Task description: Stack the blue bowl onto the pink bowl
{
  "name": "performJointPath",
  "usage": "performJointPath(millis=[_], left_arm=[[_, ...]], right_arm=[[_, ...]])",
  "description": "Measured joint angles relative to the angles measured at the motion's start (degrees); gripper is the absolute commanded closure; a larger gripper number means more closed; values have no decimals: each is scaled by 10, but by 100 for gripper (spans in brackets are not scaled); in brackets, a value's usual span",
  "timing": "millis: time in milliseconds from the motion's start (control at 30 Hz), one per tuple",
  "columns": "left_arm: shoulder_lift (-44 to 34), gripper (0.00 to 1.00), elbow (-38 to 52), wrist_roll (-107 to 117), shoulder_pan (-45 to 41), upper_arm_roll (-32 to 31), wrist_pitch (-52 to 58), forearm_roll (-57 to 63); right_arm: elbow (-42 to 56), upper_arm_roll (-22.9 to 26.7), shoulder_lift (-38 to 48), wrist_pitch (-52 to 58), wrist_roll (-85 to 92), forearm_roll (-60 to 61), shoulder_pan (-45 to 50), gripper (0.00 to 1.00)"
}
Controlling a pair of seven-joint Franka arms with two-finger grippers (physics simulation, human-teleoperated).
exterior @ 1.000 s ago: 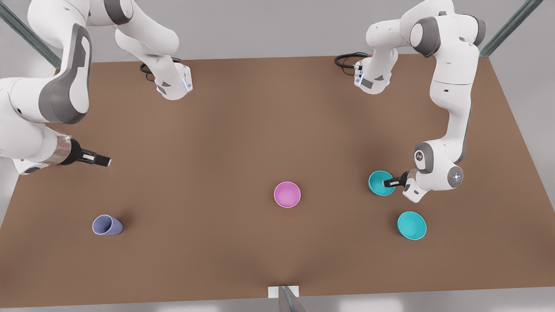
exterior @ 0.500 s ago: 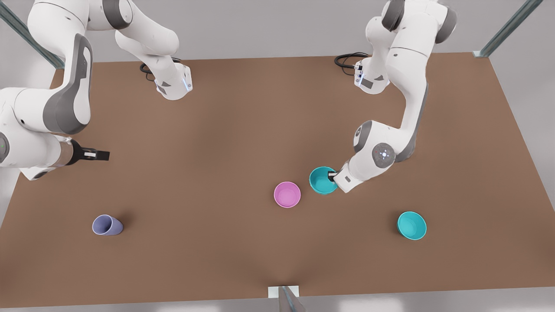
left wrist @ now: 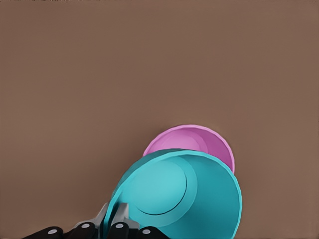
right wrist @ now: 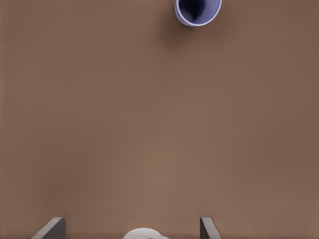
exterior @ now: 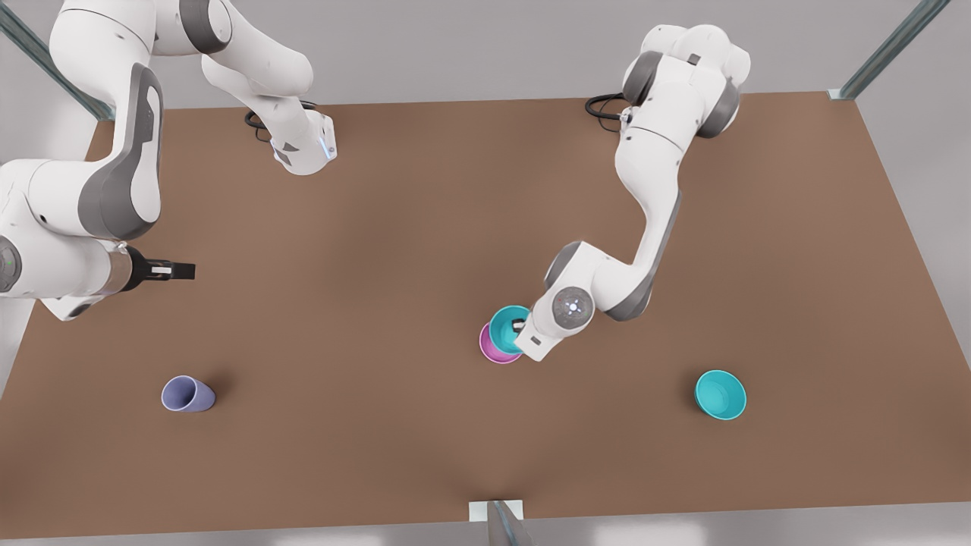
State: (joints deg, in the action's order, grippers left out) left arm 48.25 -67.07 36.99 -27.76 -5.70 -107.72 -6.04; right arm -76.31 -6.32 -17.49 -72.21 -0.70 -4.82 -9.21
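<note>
The blue bowl (exterior: 507,324) hangs partly over the pink bowl (exterior: 491,351) near the table's middle, covering most of it and sitting offset toward the front view's right. My left gripper (exterior: 520,327) is shut on the blue bowl's rim on that side. In the left wrist view the tilted blue bowl (left wrist: 179,194) sits pinched between the fingers (left wrist: 119,215), with the pink bowl (left wrist: 199,142) showing beyond it. Whether the two bowls touch I cannot tell. My right gripper (exterior: 178,270) waits open above the table at the front view's left.
A lighter turquoise bowl (exterior: 721,394) stands at the front view's lower right. A lavender cup (exterior: 187,394) stands at the lower left, and it appears in the right wrist view as the cup (right wrist: 198,11). Both arm bases (exterior: 303,148) sit along the brown table's (exterior: 425,197) far edge.
My left gripper has carried the blue bowl toward the front view's left, from the table's right part to over the pink bowl. The right arm has barely shifted.
</note>
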Motion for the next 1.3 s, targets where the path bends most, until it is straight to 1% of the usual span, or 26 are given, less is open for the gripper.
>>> performJointPath(millis=[267,700,733,767,867,933,1100,1167,1233,1267,1300], left_arm=[[39,79,55,74,-9,-6,9,0],[60,79,65,146,-20,-5,11,1],[62,58,65,150,-19,-5,11,1],[62,0,65,153,-18,-6,11,0],[58,0,65,162,-7,-6,14,-3],[30,0,65,165,12,-6,41,-3],[-148,0,66,138,113,-3,198,23],[-203,0,56,95,142,-3,254,51],[-319,0,-67,48,162,1,263,68],[-351,0,-100,27,163,6,262,72],[-367,0,-117,7,165,10,262,75]], right_arm=[[0,0,-1,0,9,1,0,0],[0,0,-3,-1,17,3,0,0],[0,0,-3,-1,17,3,0,0],[0,0,-3,-1,18,3,0,0],[1,0,-3,-1,19,3,0,0],[1,0,-3,-1,19,3,0,0],[1,0,-3,-1,21,3,0,0],[1,0,-3,-1,21,3,0,0],[1,0,-3,-1,21,3,0,0],[1,0,-3,-1,22,3,0,0],[1,0,-3,-1,22,3,0,0]])
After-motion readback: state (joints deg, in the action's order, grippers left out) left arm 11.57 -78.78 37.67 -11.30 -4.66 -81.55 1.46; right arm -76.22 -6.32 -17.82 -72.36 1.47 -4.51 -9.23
